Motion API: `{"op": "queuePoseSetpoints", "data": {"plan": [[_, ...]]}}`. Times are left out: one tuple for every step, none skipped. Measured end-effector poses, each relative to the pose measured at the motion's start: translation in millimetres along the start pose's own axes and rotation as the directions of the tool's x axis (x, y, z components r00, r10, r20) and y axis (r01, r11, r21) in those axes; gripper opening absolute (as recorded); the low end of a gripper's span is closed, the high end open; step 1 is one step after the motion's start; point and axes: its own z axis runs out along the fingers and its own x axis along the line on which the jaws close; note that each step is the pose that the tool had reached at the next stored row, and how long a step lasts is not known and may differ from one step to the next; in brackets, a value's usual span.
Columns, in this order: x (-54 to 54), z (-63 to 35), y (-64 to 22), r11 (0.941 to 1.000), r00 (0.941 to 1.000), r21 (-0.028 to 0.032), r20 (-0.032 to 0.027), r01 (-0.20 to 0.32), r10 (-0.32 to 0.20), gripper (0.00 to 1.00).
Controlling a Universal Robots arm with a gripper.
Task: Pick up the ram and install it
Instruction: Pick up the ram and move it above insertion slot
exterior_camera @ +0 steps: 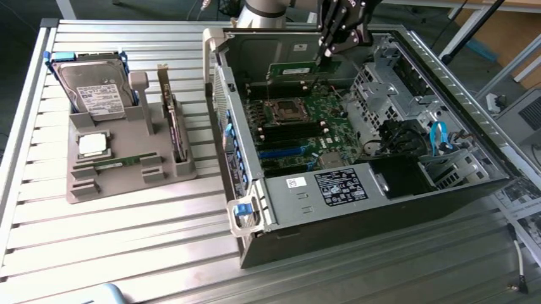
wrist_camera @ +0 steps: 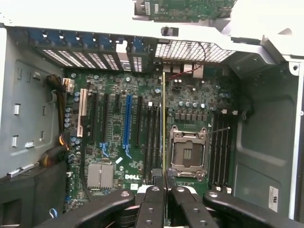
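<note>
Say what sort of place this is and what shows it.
Probably a robotics lab for computer assembly: an open computer case on a slatted metal table, a tray of parts, a gripper holding the ram over the motherboard.

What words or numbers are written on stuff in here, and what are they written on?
"DELL": white print on the green motherboard.
Too blurred to read: the pale label on the silver hard drive.
Too blurred to read: the black sticker and the small white sticker on the dark grey computer case.
Too blurred to read: the pale label on the thin green ram stick.
</note>
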Motion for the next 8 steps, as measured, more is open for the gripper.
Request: {"op": "queuePoseSetpoints", "data": {"plan": [[-2.0, 0.1, -0.2, 1.0, 1.0, 0.0, 0.0, 0.0, 0.0, 0.12], [-3.9, 0.2, -0.3, 1.0, 1.0, -0.0001, -0.0002, 0.0, 0.0, 0.12], [-5.5, 0.3, -0.4, 1.0, 1.0, -0.0001, -0.0001, 0.0, 0.0, 0.12], [-6.6, 0.3, -0.5, 1.0, 1.0, -0.0001, -0.0002, 0.0, 0.0, 0.12], [-6.8, 0.3, -0.5, 1.0, 1.0, -0.0001, -0.0002, 0.0, 0.0, 0.12], [-6.8, 0.3, -0.5, 1.0, 1.0, -0.0001, -0.0002, 0.0, 0.0, 0.12], [-6.8, 0.3, -0.5, 1.0, 1.0, -0.0001, -0.0002, 0.0, 0.0, 0.12], [-6.8, 0.3, -0.5, 1.0, 1.0, -0.0001, -0.0002, 0.0, 0.0, 0.12]]}}
